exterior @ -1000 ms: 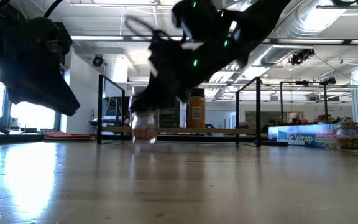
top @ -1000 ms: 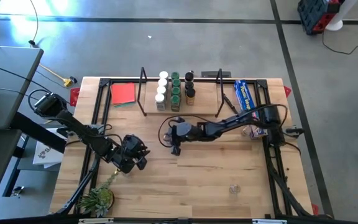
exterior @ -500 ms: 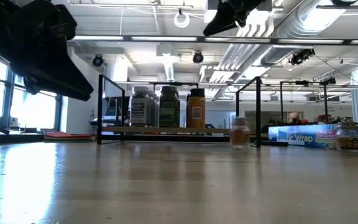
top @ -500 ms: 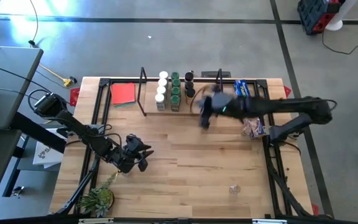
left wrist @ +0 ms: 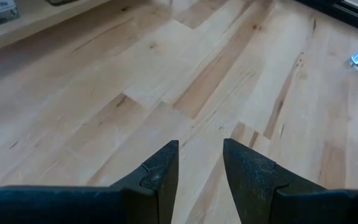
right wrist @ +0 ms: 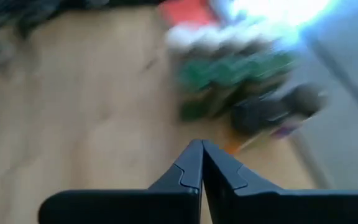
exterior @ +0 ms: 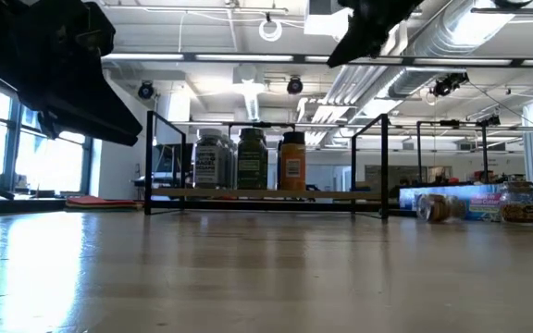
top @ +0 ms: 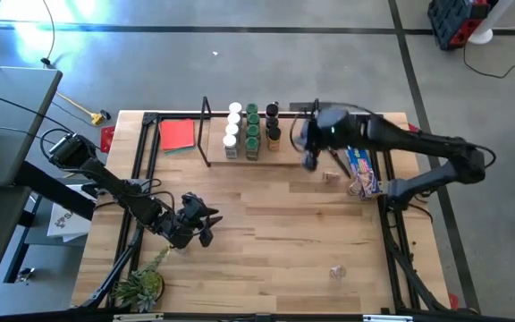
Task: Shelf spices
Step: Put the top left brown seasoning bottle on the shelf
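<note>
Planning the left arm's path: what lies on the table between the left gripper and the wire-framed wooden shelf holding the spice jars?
Only bare light wood table shows in the high view between the left gripper and the shelf of jars; nothing stands there.

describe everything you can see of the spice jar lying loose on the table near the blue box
The loose jar is small, clear, with brownish contents. It lies on its side on the bare wooden table, off the shelf, just beside the blue box; whether they touch is unclear. The low view shows it tipped over in front of the box. Nothing grips it: the right gripper hangs near it, shut and empty.
</note>
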